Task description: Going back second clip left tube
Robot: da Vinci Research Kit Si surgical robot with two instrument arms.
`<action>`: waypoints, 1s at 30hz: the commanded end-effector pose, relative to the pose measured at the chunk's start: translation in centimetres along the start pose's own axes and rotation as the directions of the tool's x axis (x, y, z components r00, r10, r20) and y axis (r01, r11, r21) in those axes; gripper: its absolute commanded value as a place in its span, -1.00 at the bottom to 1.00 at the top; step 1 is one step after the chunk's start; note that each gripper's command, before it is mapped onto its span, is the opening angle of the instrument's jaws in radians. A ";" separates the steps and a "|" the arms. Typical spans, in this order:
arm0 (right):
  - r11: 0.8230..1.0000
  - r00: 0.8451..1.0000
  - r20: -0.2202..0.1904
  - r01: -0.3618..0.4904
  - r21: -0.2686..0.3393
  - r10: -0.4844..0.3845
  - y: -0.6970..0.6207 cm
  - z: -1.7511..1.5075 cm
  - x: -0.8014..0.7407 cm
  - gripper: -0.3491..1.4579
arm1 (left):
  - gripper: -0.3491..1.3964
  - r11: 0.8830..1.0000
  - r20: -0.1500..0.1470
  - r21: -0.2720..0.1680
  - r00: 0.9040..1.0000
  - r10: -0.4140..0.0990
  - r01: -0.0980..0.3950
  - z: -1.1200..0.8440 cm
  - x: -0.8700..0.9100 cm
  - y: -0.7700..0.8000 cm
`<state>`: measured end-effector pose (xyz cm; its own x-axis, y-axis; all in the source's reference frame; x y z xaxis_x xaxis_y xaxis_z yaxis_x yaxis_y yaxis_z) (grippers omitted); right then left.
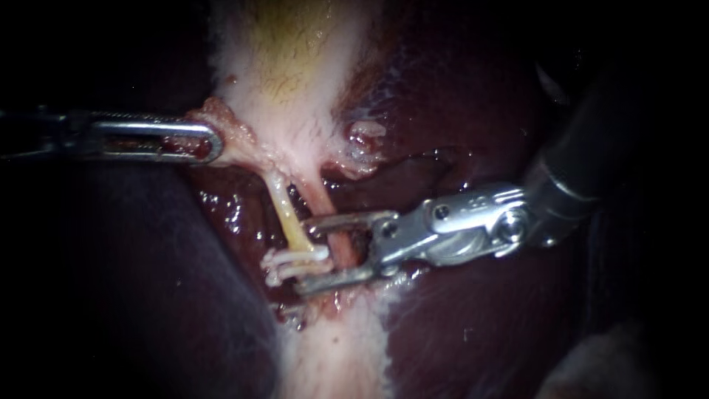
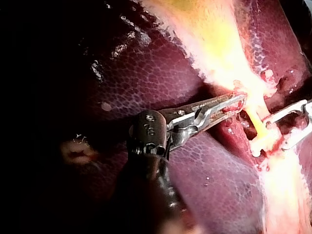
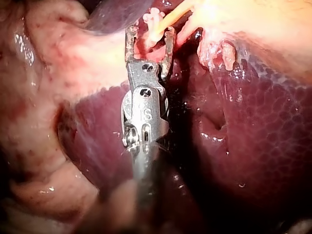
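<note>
Left instrument clamping gallbladder tissue | right instrument gaping, straddling left tube at its clip | risk: retreating jaws snagging, dislodging clip (tube looking taut)

The left instrument enters at the left edge of the frame, in the upper half. Its shaft runs level toward the centre. Its jaws lie closed together, pinching tissue at their tip.

The right instrument enters from the upper right. Its shaft slopes down to a wrist joint right of centre, and from there the jaws point left, nearly level. The two jaws stand apart and parallel, one above the other, with a clear gap between them.
</note>
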<state>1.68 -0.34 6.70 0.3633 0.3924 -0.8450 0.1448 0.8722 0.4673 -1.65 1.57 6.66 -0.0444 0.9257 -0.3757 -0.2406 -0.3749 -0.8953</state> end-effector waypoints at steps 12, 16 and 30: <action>0.992 0.996 0.007 0.086 -0.087 -0.086 -0.05 -0.90 0.12 -0.06 | -1.00 1.000 0.000 -0.001 1.000 0.000 0.000 0.00 0.00 0.00; 0.990 0.995 0.010 0.098 -0.100 -0.098 -0.02 -1.10 0.19 -0.06 | -1.00 1.000 0.000 -0.001 1.000 0.000 0.000 0.00 0.00 0.00; 0.991 0.995 0.008 0.103 -0.089 -0.102 -0.04 -1.22 0.19 -0.06 | -1.00 1.000 -0.001 0.001 1.000 0.004 -0.004 0.05 -0.04 -0.07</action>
<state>0.62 0.06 6.20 0.3544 0.2986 -0.8861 0.0984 0.9305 0.3529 -1.69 1.56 6.77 -0.0445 0.9242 -0.3793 -0.2401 -0.3785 -0.8939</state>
